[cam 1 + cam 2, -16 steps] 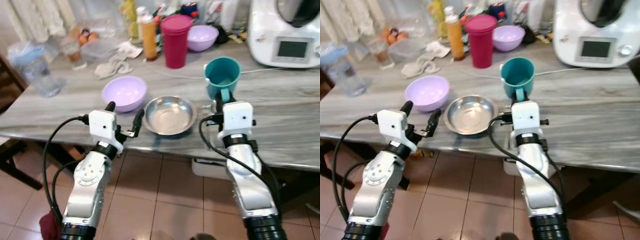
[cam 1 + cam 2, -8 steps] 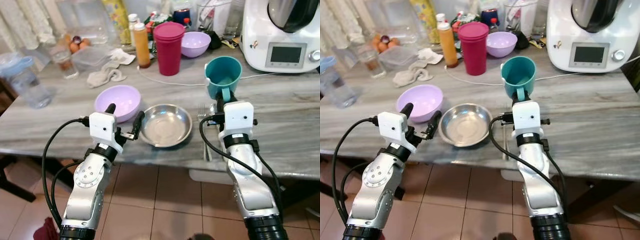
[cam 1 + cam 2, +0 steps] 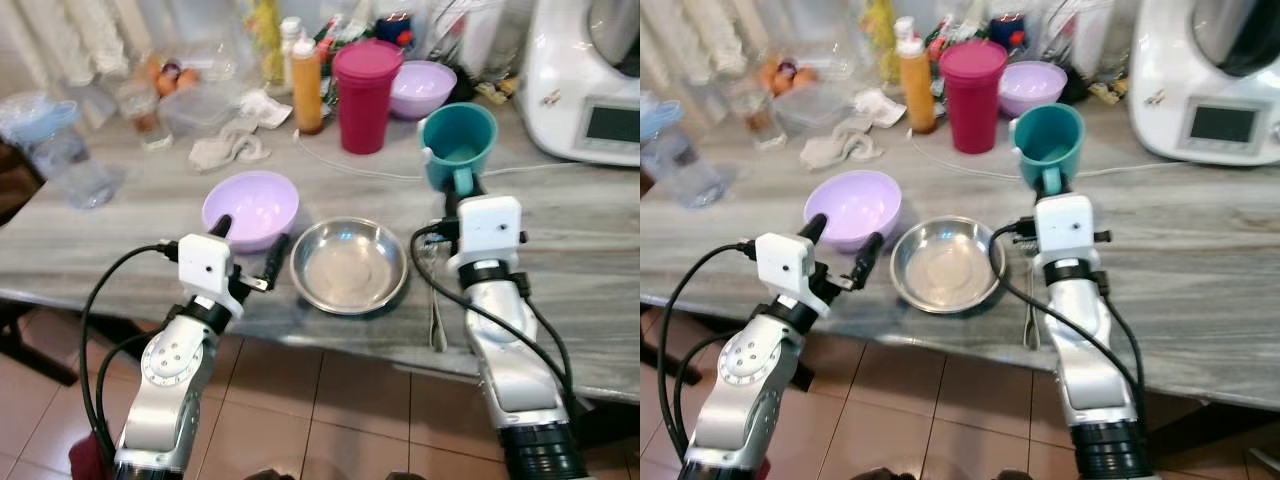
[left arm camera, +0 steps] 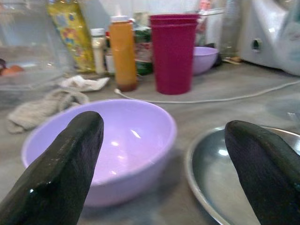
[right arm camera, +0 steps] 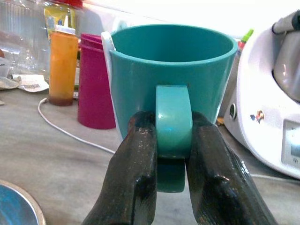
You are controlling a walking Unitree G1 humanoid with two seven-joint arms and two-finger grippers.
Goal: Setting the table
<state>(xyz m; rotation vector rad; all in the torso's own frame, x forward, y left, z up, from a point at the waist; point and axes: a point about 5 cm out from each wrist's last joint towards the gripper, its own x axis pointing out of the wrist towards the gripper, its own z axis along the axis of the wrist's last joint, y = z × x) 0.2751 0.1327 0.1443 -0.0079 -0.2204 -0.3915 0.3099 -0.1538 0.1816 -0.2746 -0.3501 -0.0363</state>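
A teal mug (image 3: pixel 457 146) is held upright above the table, with my right gripper (image 5: pixel 172 140) shut on its handle. A steel bowl (image 3: pixel 348 266) sits near the table's front edge, and a fork (image 3: pixel 436 300) lies just right of it below my right arm. A lilac bowl (image 3: pixel 250 208) stands left of the steel one. My left gripper (image 3: pixel 248 244) is open at the front edge, its fingers (image 4: pixel 65 159) pointing at the gap between the two bowls and touching neither.
At the back stand a magenta tumbler (image 3: pixel 364 96), an orange bottle (image 3: pixel 306 86), a second lilac bowl (image 3: pixel 421 88) and a white kitchen machine (image 3: pixel 592 80). A white cable (image 3: pixel 360 170) crosses the table. A cloth (image 3: pixel 228 148) and a water jug (image 3: pixel 55 150) lie left. Tiled floor below.
The camera has shifted, so the table sits differently in the picture. My right gripper still holds the mug in a slightly different place, and the left gripper remains open near the lilac bowl.
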